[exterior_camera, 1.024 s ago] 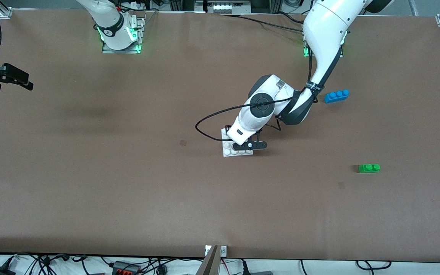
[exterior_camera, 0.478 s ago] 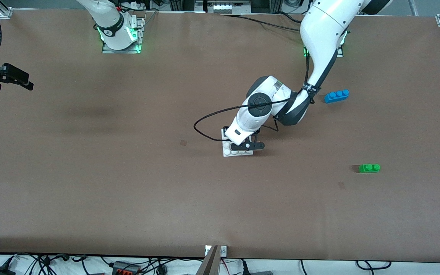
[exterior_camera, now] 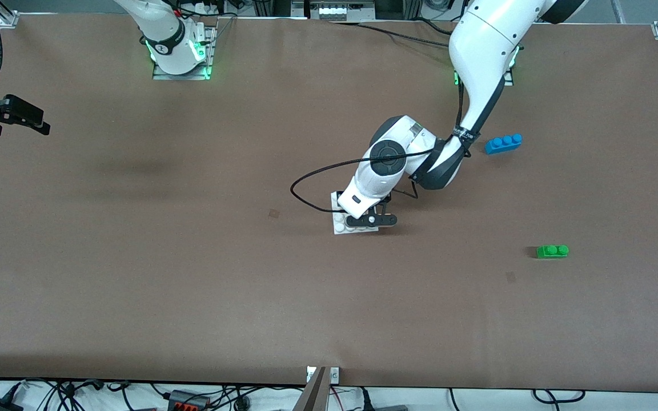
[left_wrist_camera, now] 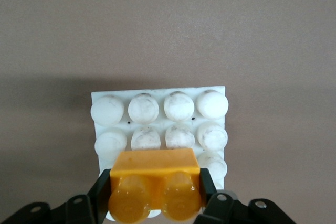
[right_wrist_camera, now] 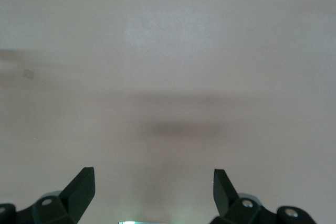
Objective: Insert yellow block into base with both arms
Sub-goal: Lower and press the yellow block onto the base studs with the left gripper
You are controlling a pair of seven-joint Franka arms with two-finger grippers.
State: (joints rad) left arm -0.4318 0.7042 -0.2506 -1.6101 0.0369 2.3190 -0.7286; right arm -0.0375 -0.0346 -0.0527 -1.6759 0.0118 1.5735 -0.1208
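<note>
Left pincer (left_wrist_camera: 155,203) clamped on the yellow block (left_wrist_camera: 155,184) by its two short ends, studs toward the wrist camera, held low over the base (left_wrist_camera: 157,124) at mid-surface (exterior_camera: 192,285); contact with the studs can't be told. Block looks rigid, light, smooth plastic (may slip or twist if pressed off-square), so an end grip low on the walls suits. Base is light too and likely slides without bracing. Right pincer (right_wrist_camera: 152,182) wide open, empty, waiting over the surface edge at the right arm's end.
</note>
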